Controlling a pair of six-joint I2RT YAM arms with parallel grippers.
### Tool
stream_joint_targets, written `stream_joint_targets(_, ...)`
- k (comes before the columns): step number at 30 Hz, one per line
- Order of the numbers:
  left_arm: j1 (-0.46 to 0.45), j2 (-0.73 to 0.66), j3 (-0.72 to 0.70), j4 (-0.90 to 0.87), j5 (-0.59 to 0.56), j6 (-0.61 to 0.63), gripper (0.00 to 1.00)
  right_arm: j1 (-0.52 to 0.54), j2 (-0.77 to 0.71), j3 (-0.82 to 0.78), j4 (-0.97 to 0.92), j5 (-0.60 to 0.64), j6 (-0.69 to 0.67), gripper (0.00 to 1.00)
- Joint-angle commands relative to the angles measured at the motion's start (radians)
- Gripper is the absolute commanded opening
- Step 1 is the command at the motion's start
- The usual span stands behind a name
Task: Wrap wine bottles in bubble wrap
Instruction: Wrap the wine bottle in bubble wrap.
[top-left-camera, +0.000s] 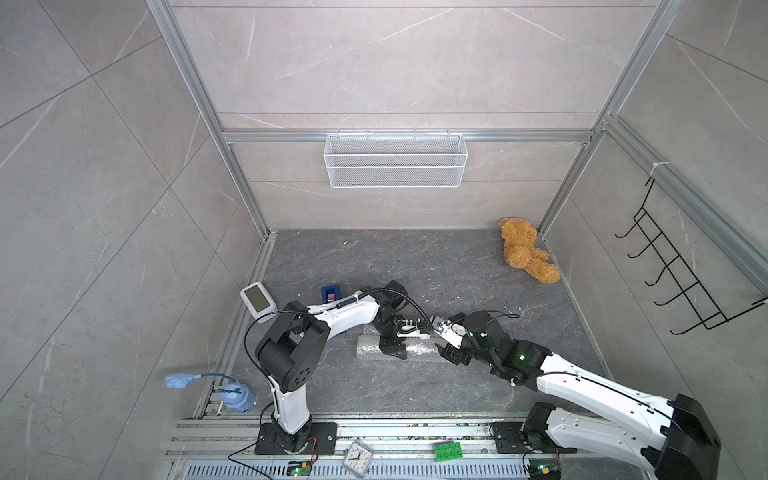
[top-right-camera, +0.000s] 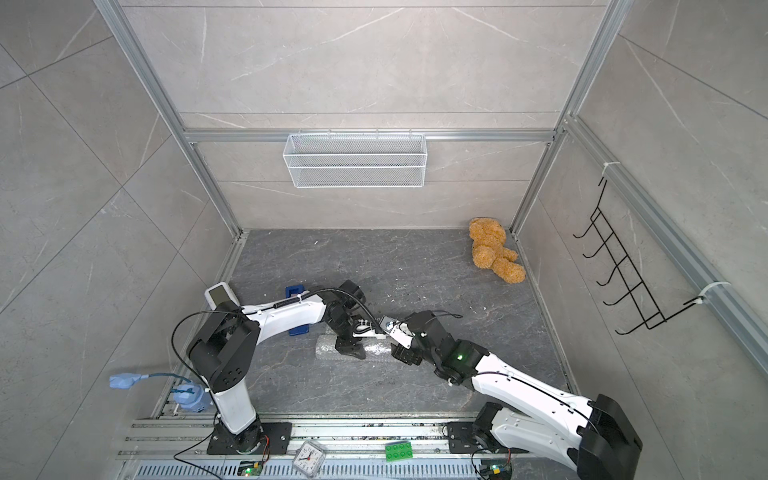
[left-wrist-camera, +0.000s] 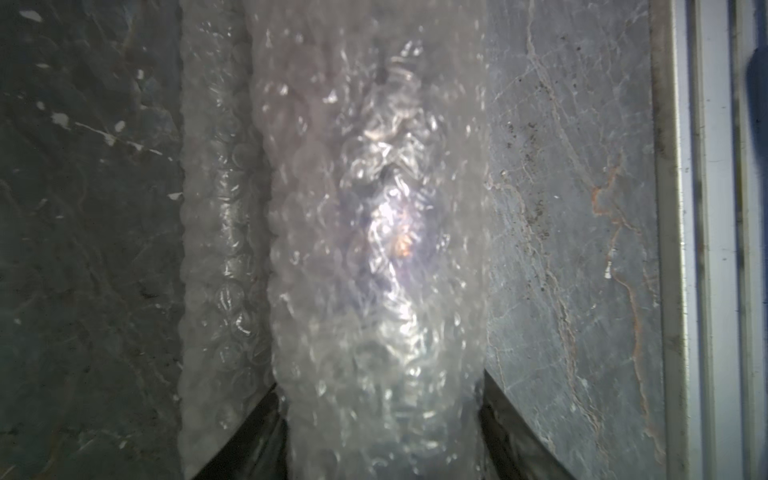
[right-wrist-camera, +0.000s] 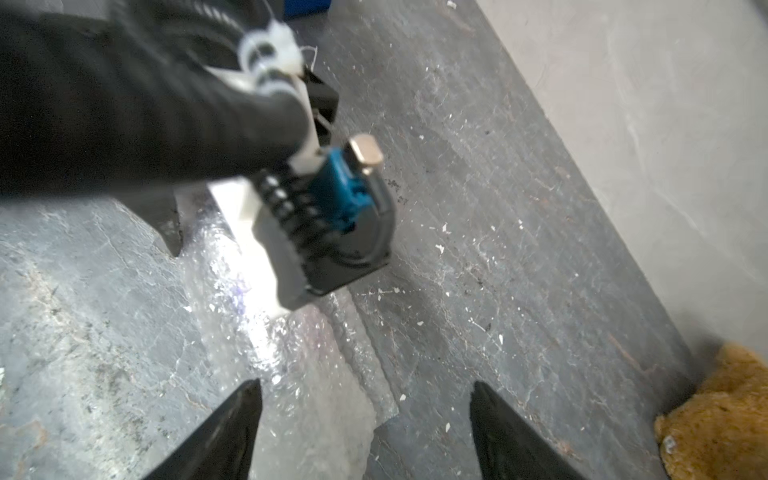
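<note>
While the left arm reaches in from the left, its left pincer (top-left-camera: 392, 349) sits down over the middle of the bubble wrap (top-left-camera: 369, 347), which is already rolled into a tube lying flat on the desk (top-left-camera: 415, 266).

- Tube's long axis runs left-right in both top views, i.e. across the two arms.
- In the left wrist view the left pincer (left-wrist-camera: 379, 378) is about half closed. One finger presses each side of the roll, so I read it as clamped on the wrap.
- A single-layer flap (left-wrist-camera: 216, 249) lies flat on the desk alongside the roll, so the free edge isn't tucked.
- The wine bottle isn't directly visible. A purple tint (right-wrist-camera: 239, 291) shows through the plastic near mid-roll, so my guess is it's inside, between the two pincers.
- The right pincer (top-left-camera: 451, 353) is at the tube's right end. In the right wrist view (right-wrist-camera: 366, 381) the fingers are spread wide and grip nothing. The roll's end reaches in next to one finger, and the other finger is over bare desk.
- A teddy bear (top-left-camera: 528, 253) sits far right at the back, well apart and not in play.

Key relation: the left pincer holds the centre and the open end points straight at the right pincer, so the right arm is nearer for closing or tucking that end. The risk is the left wrist hardware just above the roll, which leaves little clearance.
</note>
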Motion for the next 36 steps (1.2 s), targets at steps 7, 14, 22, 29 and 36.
stream_joint_targets(7,0.035,0.107,0.099,-0.261,0.119,-0.016,0.54,0.151,0.067,-0.050,0.086,0.079,-0.158,0.80)
stream_joint_targets(14,0.063,0.161,0.162,-0.328,0.150,-0.013,0.53,0.152,0.135,-0.053,0.131,0.028,-0.149,0.80)
stream_joint_targets(22,0.071,0.190,0.192,-0.358,0.159,-0.008,0.53,0.151,0.243,0.036,-0.005,0.046,-0.277,0.80)
stream_joint_targets(29,0.075,0.215,0.216,-0.381,0.166,-0.015,0.53,0.151,0.376,0.138,-0.042,0.039,-0.354,0.80)
stream_joint_targets(36,0.086,0.226,0.233,-0.395,0.170,-0.016,0.53,0.151,0.515,0.214,-0.037,0.016,-0.353,0.80)
